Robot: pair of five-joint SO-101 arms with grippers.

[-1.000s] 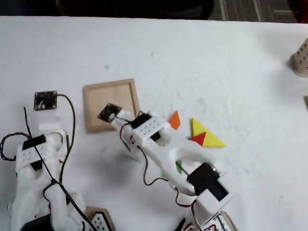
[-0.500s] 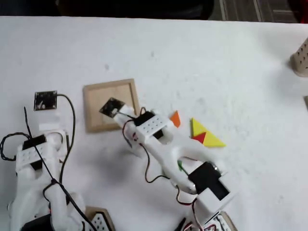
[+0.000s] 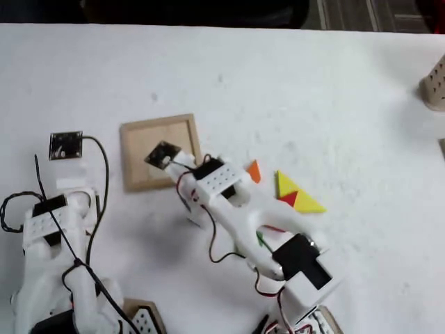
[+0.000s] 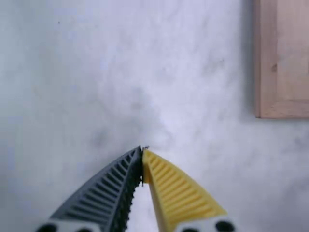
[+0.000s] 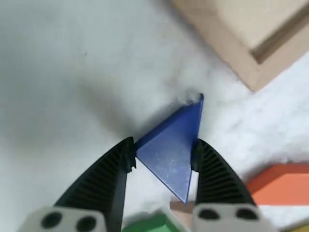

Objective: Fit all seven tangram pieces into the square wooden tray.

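Right claw (image 5: 163,152) clamped on the flat blue triangular piece (image 5: 174,140) just off a corner of the square wooden tray (image 5: 217,43), seemingly at the bring-to-tray step; next calls for clearing the raised rim and laying it flat inside.

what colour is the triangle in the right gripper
Blue. The triangle is held in the right gripper, clearest in the right wrist view.

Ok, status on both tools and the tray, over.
Left tool shut, empty, near the tray. Right tool shut on blue triangle, just off the tray corner. Orange piece close by the right tool.
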